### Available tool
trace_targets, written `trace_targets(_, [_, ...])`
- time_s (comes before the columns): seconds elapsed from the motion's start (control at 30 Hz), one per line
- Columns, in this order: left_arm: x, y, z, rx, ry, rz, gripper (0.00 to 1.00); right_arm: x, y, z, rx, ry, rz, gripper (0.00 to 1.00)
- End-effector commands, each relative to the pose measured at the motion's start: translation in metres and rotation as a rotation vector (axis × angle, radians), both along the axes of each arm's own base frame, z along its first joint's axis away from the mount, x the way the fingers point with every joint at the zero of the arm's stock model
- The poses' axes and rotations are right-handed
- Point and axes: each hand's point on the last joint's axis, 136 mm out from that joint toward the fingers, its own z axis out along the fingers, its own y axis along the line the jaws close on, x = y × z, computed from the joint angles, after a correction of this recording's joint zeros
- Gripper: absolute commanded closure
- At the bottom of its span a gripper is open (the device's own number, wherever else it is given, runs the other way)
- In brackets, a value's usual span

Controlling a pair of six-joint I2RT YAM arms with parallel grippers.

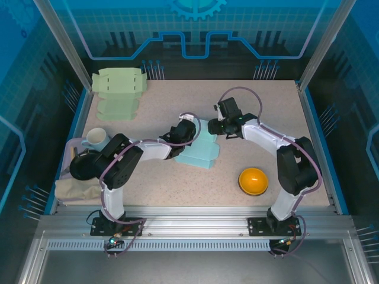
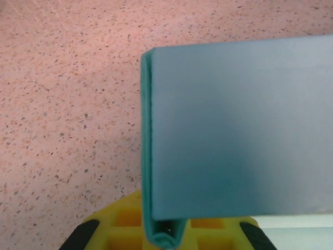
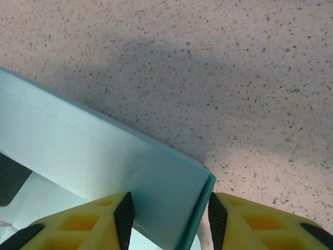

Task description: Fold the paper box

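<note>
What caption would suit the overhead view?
Left gripper and right gripper meet at a pale blue paper box; orange bowl nearby.

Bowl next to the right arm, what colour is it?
The bowl is orange, a bit yellower inside. It shows best in the top external view.

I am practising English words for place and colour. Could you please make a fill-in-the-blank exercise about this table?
The bowl lies nearer the ____ arm.
The cup stands nearer the ____ arm.
The flat boxes at the far left are ____.
The left gripper and the ____ gripper both reach the blue box.
Missing words: right, left, green, right.
</note>
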Motion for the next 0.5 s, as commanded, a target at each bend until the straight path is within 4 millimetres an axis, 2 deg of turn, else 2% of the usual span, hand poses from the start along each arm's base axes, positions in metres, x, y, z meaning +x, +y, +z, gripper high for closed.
trace_targets(0.0, [-0.009, 0.011, -0.02, 0.101, 0.047, 0.039, 1.0, -0.016, -0.01, -0.037, -0.055, 0.12, -0.037, 0.53])
trace_targets(0.17, [-0.013, 0.011, -0.025, 0.124, 0.054, 0.019, 1.0, -0.01, -0.003, -0.028, -0.03, 0.106, -0.026, 0.52])
trace_targets(0.4, [-0.011, 0.013, -0.028, 0.109, 0.12, 0.084, 1.0, -0.009, -0.005, -0.041, -0.047, 0.122, -0.048, 0.54])
trace_targets(0.47, [-0.01, 0.012, -0.028, 0.091, 0.132, 0.102, 0.93, -0.01, -0.005, -0.044, -0.046, 0.127, -0.051, 0.54])
